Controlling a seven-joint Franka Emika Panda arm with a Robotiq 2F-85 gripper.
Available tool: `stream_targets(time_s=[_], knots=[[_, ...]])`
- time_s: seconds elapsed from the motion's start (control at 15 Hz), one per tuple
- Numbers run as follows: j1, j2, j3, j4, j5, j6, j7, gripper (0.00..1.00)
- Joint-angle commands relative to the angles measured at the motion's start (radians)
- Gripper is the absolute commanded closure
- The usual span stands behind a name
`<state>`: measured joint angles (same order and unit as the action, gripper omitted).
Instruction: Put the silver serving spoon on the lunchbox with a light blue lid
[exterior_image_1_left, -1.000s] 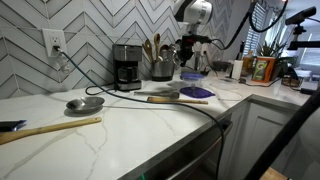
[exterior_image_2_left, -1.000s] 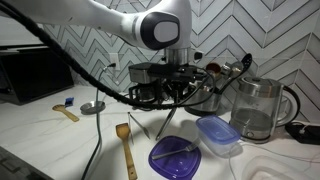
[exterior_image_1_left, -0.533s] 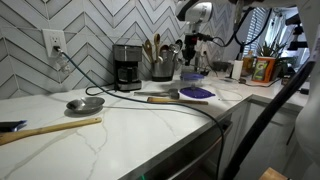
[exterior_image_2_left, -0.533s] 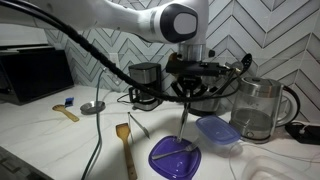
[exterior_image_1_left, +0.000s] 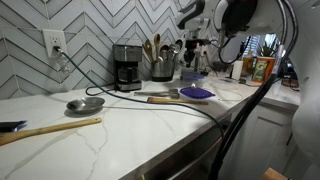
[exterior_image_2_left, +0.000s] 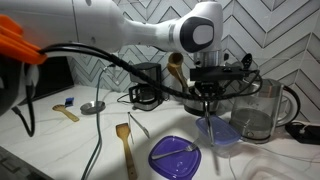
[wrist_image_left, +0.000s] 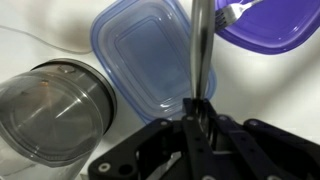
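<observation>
Surface: white marbled counter (exterior_image_1_left: 120, 135) backed by grey herringbone tile.
End effector: the gripper (wrist_image_left: 200, 108) is closed tight on the handle of the silver serving spoon (wrist_image_left: 200, 50), which is held upright.
Spoon position: hung over the lunchbox with a light blue lid (wrist_image_left: 150, 60); contact with the lid cannot be told.
Neighbours: a purple squarish lid or container (exterior_image_2_left: 177, 157) is seen just beside the lunchbox, with a glass kettle (exterior_image_2_left: 255, 110) on its other side.

Glossy white arm (exterior_image_2_left: 125, 25) across the top of the frame in an exterior view: fat rounded links, and a big ball-like joint at upper right with a dark circular cap. Black cables (exterior_image_2_left: 115, 62) loop underneath it. The gripper (exterior_image_2_left: 209, 100) is all black, angular and matte, filling the wrist view's bottom edge.
</observation>
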<state>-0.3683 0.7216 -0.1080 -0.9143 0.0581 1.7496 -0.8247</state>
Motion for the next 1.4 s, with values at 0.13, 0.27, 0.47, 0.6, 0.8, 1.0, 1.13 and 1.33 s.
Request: stream_targets(time_s=[0.13,0.27,0.47,0.6,0.8,1.0,1.13,1.33], knots=[[-0.043,0.176,0.018,0.230,-0.026,-0.061,-0.048,0.97],[-0.047,0.209,0.020,0.267,-0.035,-0.072,-0.055,0.97],[-0.052,0.243,0.026,0.313,-0.041,-0.106,-0.063,0.97],[-0.055,0.264,0.026,0.348,-0.045,-0.130,-0.067,0.97],[-0.061,0.290,0.024,0.399,-0.054,-0.165,-0.060,0.97],[-0.067,0.317,0.024,0.447,-0.058,-0.201,-0.053,0.97],[-0.069,0.337,0.024,0.479,-0.059,-0.216,-0.045,0.97],[-0.067,0.362,0.026,0.519,-0.059,-0.225,-0.036,0.57]])
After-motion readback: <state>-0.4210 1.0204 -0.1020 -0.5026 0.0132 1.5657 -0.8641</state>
